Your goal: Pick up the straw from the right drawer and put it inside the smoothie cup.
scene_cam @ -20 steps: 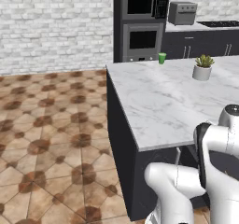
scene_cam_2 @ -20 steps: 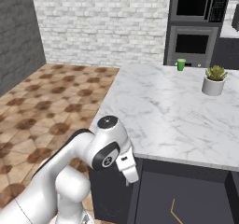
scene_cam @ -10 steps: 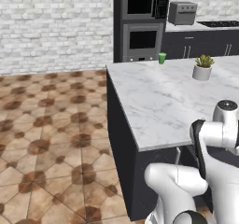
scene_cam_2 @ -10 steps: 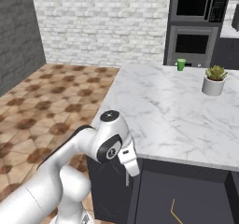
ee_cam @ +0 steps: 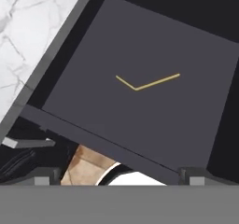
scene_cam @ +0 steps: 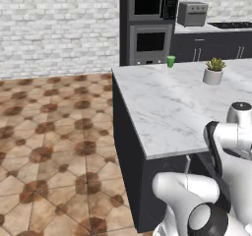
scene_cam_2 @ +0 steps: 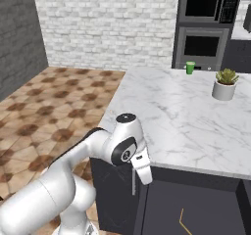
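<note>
The straw (ee_cam: 145, 83) is a thin tan-yellow stick with a bend. It lies on the dark floor of the open right drawer (ee_cam: 102, 41), also seen low in the right base view as the straw (scene_cam_2: 185, 218). My gripper (ee_cam: 119, 175) hangs above the drawer's left edge, open and holding nothing, its fingertips (ee_cam: 43, 175) wide apart. The smoothie cup (scene_cam: 171, 61), a small green tumbler, stands at the far edge of the marble island, well away from the hand. It also appears in the right base view as the smoothie cup (scene_cam_2: 190, 67).
A white pot with a succulent (scene_cam: 214, 72) (scene_cam_2: 225, 84) stands on the marble island top (scene_cam: 167, 102) to the right of the cup. Wall ovens and a microwave (scene_cam: 150, 6) rise behind the island. Tiled floor (scene_cam: 49, 132) lies to the left.
The arm's upper joint has shifted slightly up and to the right over the island's front edge. The gripper stays open.
</note>
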